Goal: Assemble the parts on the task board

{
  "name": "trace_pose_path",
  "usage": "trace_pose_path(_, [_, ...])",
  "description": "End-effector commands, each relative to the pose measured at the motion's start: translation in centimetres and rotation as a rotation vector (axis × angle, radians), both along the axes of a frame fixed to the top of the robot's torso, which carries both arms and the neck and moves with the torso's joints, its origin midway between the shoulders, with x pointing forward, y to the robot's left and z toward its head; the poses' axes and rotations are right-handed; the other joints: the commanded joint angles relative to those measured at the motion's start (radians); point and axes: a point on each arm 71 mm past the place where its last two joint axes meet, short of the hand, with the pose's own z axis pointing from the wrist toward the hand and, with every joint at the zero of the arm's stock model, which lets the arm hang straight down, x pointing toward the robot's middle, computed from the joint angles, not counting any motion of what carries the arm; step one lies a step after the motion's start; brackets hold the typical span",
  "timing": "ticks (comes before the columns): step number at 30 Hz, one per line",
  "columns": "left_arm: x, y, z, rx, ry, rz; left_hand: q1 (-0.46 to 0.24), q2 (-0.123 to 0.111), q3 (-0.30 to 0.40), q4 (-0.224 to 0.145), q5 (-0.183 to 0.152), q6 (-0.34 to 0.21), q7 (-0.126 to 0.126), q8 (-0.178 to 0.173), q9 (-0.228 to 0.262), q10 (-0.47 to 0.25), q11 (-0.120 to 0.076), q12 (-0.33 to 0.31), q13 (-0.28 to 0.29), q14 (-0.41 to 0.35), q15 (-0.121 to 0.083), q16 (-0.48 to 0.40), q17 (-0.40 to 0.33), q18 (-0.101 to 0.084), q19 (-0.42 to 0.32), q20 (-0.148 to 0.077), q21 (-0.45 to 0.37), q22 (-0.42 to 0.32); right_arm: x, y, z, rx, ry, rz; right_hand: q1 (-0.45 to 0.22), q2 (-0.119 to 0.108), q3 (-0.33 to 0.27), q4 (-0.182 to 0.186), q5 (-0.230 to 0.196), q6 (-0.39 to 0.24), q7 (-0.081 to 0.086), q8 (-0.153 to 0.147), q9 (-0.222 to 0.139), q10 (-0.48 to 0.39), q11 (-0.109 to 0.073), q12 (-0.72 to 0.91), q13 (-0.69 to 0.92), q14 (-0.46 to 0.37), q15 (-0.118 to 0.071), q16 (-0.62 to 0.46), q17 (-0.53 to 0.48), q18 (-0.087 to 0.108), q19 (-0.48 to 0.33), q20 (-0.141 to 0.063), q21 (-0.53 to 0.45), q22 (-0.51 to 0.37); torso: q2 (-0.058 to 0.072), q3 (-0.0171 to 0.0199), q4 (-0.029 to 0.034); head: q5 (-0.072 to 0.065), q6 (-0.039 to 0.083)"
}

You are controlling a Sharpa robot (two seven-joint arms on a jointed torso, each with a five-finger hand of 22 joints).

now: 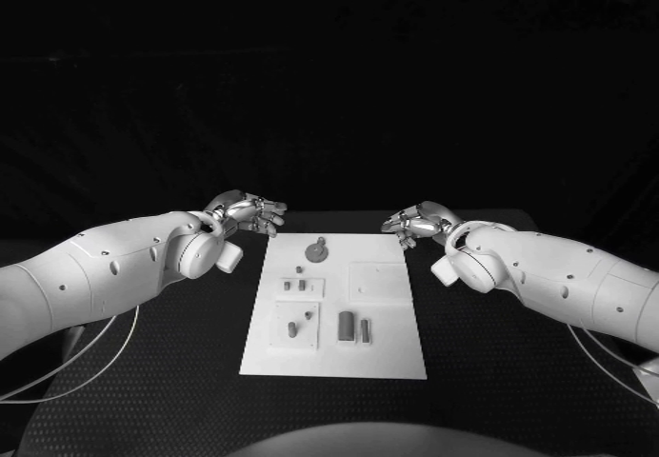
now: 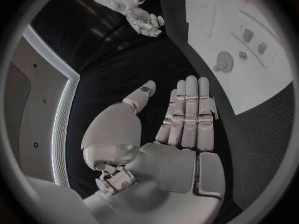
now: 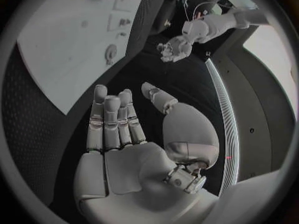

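Flanking the board (image 1: 334,305) at its far corners, the left hand (image 1: 248,213) and right hand (image 1: 420,224) are hovering with fingers extended and holding nothing, leaving the parts (image 1: 317,251) lying exposed on it, presumably reachable from either side.

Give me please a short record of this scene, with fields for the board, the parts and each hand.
board: white task board flat in the middle of the black table
parts: small pieces on the board, one round piece near its far end
left hand: beside the board's far left corner, holds nothing, fingers extended
right hand: beside its far right corner, holds nothing
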Motion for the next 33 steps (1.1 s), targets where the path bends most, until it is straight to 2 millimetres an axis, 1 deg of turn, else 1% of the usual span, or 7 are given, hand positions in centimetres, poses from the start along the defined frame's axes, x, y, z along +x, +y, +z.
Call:
trace_pose_path(1, [1.1, 0.1, 0.4, -0.077, -0.030, 0.008, 0.010, 0.011, 0.003, -0.014, -0.006, 0.007, -0.005, 0.005, -0.005, 0.002, 0.002, -0.007, -0.002, -0.009, 0.007, -0.023, -0.001, 0.000, -0.020, 0.003, -0.008, 0.000, 1.7, -1.1, 0.3, 0.194, -0.023, -0.101, 0.008, 0.015, 0.012, 0.000, -0.003, -0.014, 0.018, 0.010, 0.003, -0.001, 0.010, -0.135, -0.148, -0.044, 0.029, -0.157, -0.078, -0.016, -0.068, 0.031, -0.091, -0.046, -0.031, -0.0060, -0.0160, 0.007, 0.061])
trace_pose_path(10, [3.5, 1.0, 0.6, -0.110, -0.047, 0.055, -0.025, -0.003, 0.012, -0.007, -0.045, -0.095, -0.015, -0.045, -0.032, -0.238, 0.043, -0.041, -0.119, -0.256, 0.099, -0.234, -0.035, -0.015, -0.271, 0.100, -0.014, -0.150, 3.2, -2.2, -1.3, 0.279, -0.028, -0.165, 0.011, 0.032, 0.012, 0.009, -0.001, -0.080, 0.033, -0.010, -0.042, -0.018, 0.092, -0.486, -0.515, -0.111, 0.154, -0.600, -0.248, -0.062, -0.273, 0.094, -0.308, -0.142, -0.070, -0.0141, -0.0435, 0.028, 0.161])
trace_pose_path(26, [2.4, 1.0, -3.0, -0.143, 0.004, 0.022, -0.047, -0.004, -0.007, 0.002, -0.050, -0.130, -0.022, -0.045, -0.022, -0.286, 0.036, -0.035, -0.176, -0.291, 0.103, -0.267, -0.036, -0.015, -0.304, 0.117, -0.009, -0.237, 2.5, -2.3, -4.0, 0.277, -0.006, -0.137, 0.000, 0.052, -0.095, 0.006, -0.002, -0.150, 0.024, -0.001, -0.130, -0.022, 0.114, -0.730, -0.785, -0.238, 0.203, -0.868, -0.351, -0.082, -0.346, 0.126, -0.488, -0.204, -0.100, -0.0016, -0.0635, 0.058, 0.198])
trace_pose_path(27, [2.6, 1.3, -2.9, -0.098, 0.011, 0.057, -0.932, 0.053, -0.498, 0.227, -0.100, -0.813, -0.175, -0.371, -0.446, -1.205, -0.094, -0.105, -0.361, -1.045, -0.031, -0.665, -0.494, -0.015, -1.049, 0.066, -0.074, -1.112, 2.6, -2.9, -4.1, 0.248, 0.002, -0.192, -0.876, 0.094, -0.663, 0.221, -0.190, -0.920, -0.148, -0.184, -0.702, -0.958, -0.043, -0.906, -0.967, -1.013, 0.050, -1.205, -0.824, -0.240, -0.882, -0.094, -0.654, -0.525, -0.093, -0.0056, -0.0616, 0.056, 0.195])
trace_pose_path(29, [2.5, 1.2, -2.9, -0.100, 0.009, 0.058, -0.932, 0.053, -0.498, 0.227, -0.100, -0.813, -0.175, -0.371, -0.446, -1.205, -0.094, -0.105, -0.361, -1.045, -0.031, -0.665, -0.494, -0.015, -1.049, 0.066, -0.074, -1.112, 2.6, -2.8, -4.0, 0.249, 0.001, -0.192, -0.876, 0.094, -0.663, 0.221, -0.190, -0.920, -0.148, -0.184, -0.702, -0.958, -0.043, -0.906, -0.967, -1.013, 0.050, -1.205, -0.824, -0.240, -0.882, -0.094, -0.654, -0.550, -0.091, -0.0059, -0.0605, 0.054, 0.195])
trace_pose_path(30, [2.5, 1.2, -2.9, -0.103, 0.006, 0.060, -0.932, 0.053, -0.498, 0.227, -0.100, -0.813, -0.175, -0.371, -0.446, -1.205, -0.094, -0.105, -0.361, -1.045, -0.031, -0.665, -0.494, -0.015, -1.049, 0.066, -0.074, -1.112, 2.5, -2.8, -4.0, 0.253, -0.002, -0.193, -0.876, 0.094, -0.663, 0.221, -0.190, -0.920, -0.148, -0.184, -0.702, -0.958, -0.043, -0.906, -0.967, -1.013, 0.050, -1.205, -0.824, -0.240, -0.882, -0.094, -0.654, -1.270, -0.087, -0.0065, -0.0583, 0.051, 0.196])
trace_pose_path(33, [2.2, 0.8, -2.9, -0.113, -0.005, 0.069, -0.932, 0.053, -0.498, 0.227, -0.100, -0.813, -0.175, -0.371, -0.446, -1.205, -0.094, -0.105, -0.361, -1.045, -0.031, -0.665, -0.494, -0.015, -1.049, 0.066, -0.074, -1.112, 2.4, -2.5, -3.7, 0.264, -0.013, -0.198, -0.876, 0.094, -0.663, 0.221, -0.190, -0.920, -0.148, -0.184, -0.702, -0.958, -0.043, -0.906, -0.967, -1.013, 0.050, -1.205, -0.824, -0.240, -0.882, -0.094, -0.654, -1.270, -0.072, -0.0087, -0.0502, 0.040, 0.197])
